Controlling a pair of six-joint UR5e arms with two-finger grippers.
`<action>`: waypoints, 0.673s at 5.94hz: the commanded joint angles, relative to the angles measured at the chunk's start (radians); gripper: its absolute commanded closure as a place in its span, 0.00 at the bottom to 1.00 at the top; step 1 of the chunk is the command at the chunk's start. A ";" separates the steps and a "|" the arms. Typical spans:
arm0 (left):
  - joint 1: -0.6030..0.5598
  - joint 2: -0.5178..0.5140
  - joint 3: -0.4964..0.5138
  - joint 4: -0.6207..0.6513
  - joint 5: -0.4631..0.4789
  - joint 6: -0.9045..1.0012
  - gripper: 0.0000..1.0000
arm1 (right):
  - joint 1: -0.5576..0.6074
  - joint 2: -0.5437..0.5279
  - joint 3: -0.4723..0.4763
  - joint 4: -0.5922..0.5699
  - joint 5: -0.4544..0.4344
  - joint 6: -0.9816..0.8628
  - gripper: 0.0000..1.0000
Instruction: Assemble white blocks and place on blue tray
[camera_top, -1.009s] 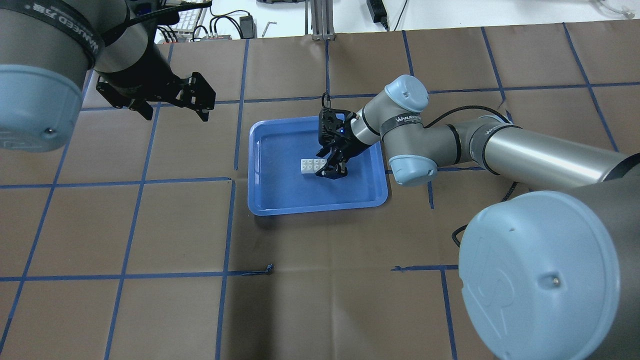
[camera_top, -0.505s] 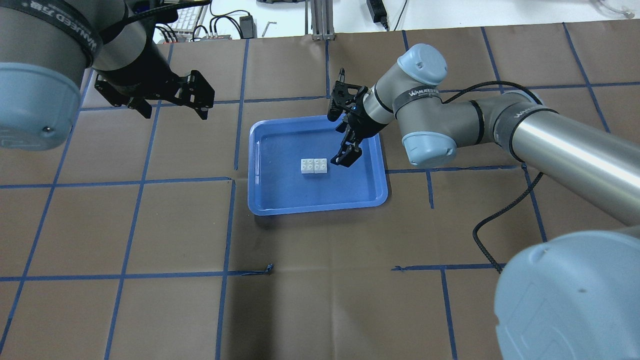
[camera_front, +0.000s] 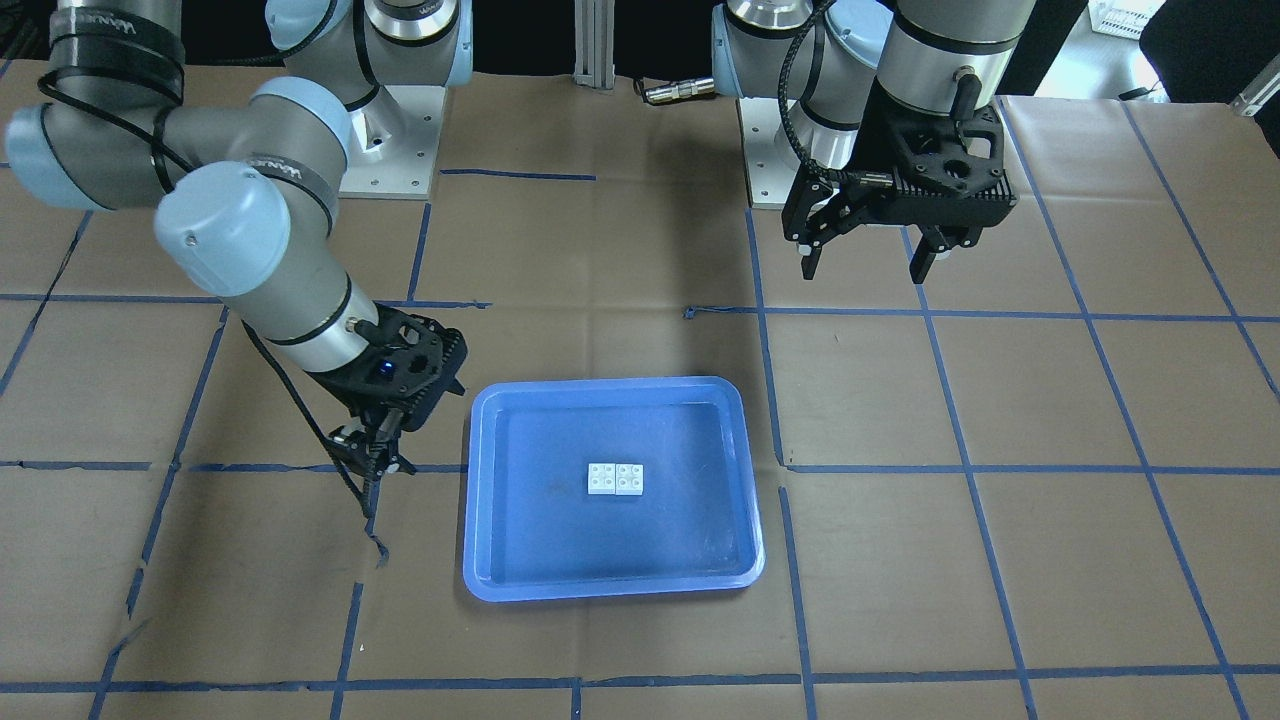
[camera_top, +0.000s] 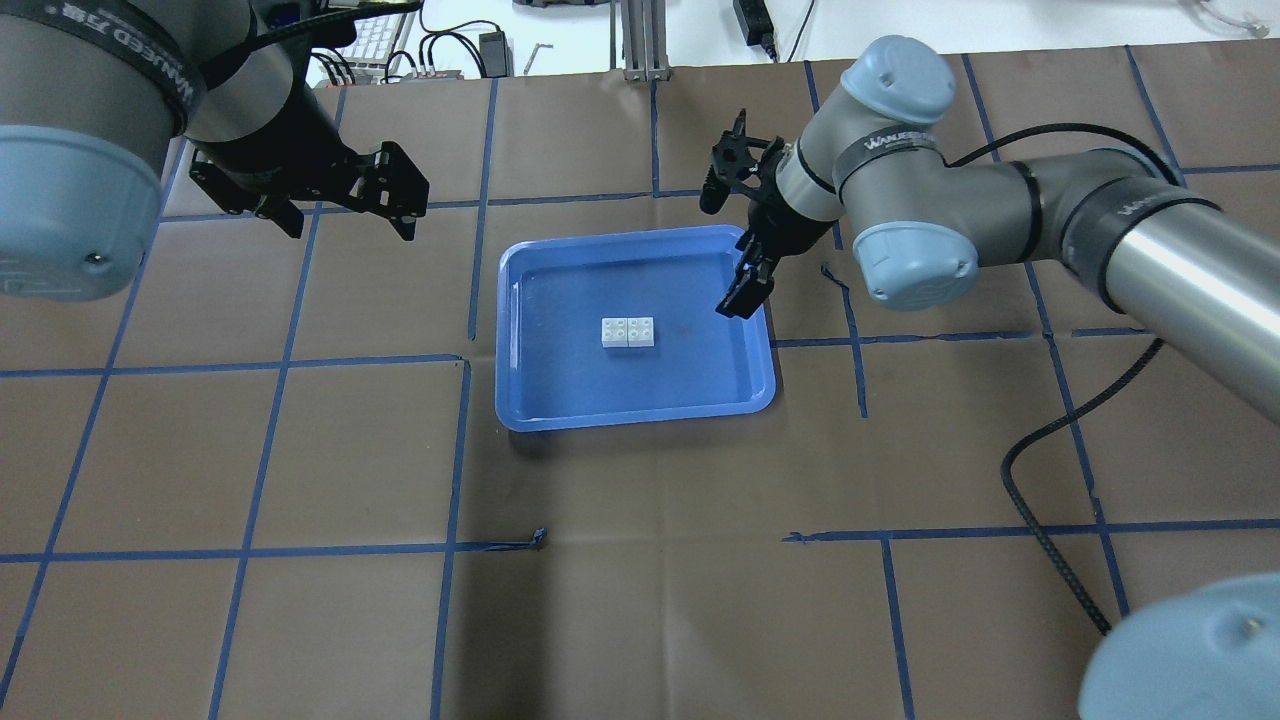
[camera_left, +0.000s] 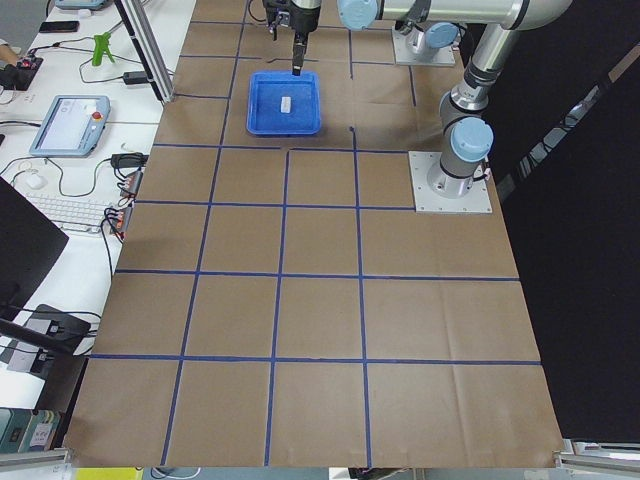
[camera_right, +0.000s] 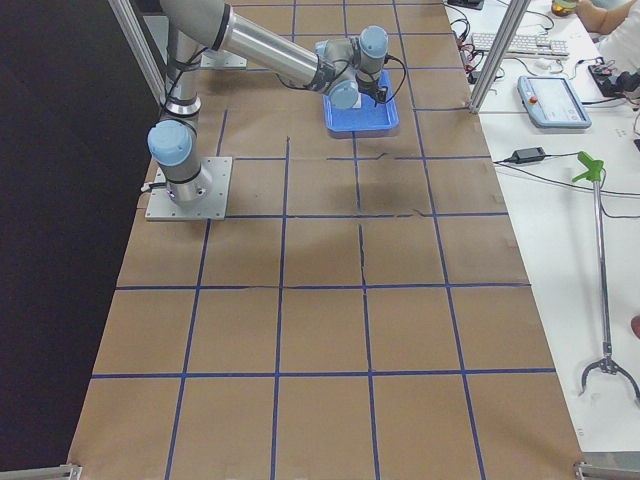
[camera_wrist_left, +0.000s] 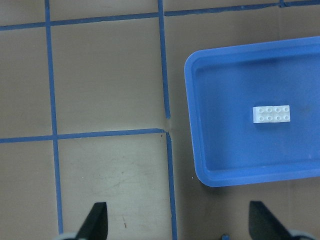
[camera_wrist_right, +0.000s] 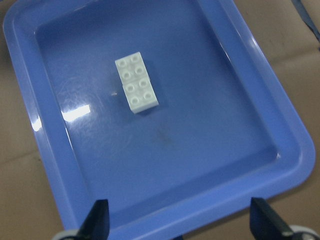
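The two white blocks (camera_top: 628, 332) lie joined side by side, studs up, on the floor of the blue tray (camera_top: 507, 330), near its middle. They also show in the front view (camera_front: 615, 479), the left wrist view (camera_wrist_left: 272, 114) and the right wrist view (camera_wrist_right: 136, 82). My right gripper (camera_top: 738, 300) is open and empty, raised above the tray's right rim and apart from the blocks; it also shows in the front view (camera_front: 375, 462). My left gripper (camera_top: 352, 232) is open and empty, hanging above the table left of the tray (camera_front: 610, 592).
The table is covered in brown paper with a grid of blue tape. The right arm's black cable (camera_top: 1050, 540) loops over the table at the right. A keyboard and cables (camera_top: 380, 40) and a metal post (camera_top: 640, 40) stand beyond the far edge.
My right gripper has drawn back from the blocks, rising and moving right to the tray's right rim. The joined blocks stay on the tray. The left arm has barely moved.
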 joint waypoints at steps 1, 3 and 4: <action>0.000 0.002 -0.002 -0.001 0.000 -0.002 0.01 | -0.063 -0.109 -0.034 0.154 -0.115 0.182 0.00; 0.000 0.002 0.000 -0.001 0.000 -0.002 0.01 | -0.061 -0.161 -0.118 0.313 -0.201 0.624 0.00; 0.000 0.002 0.000 -0.001 0.000 -0.002 0.01 | -0.060 -0.166 -0.182 0.443 -0.226 0.743 0.00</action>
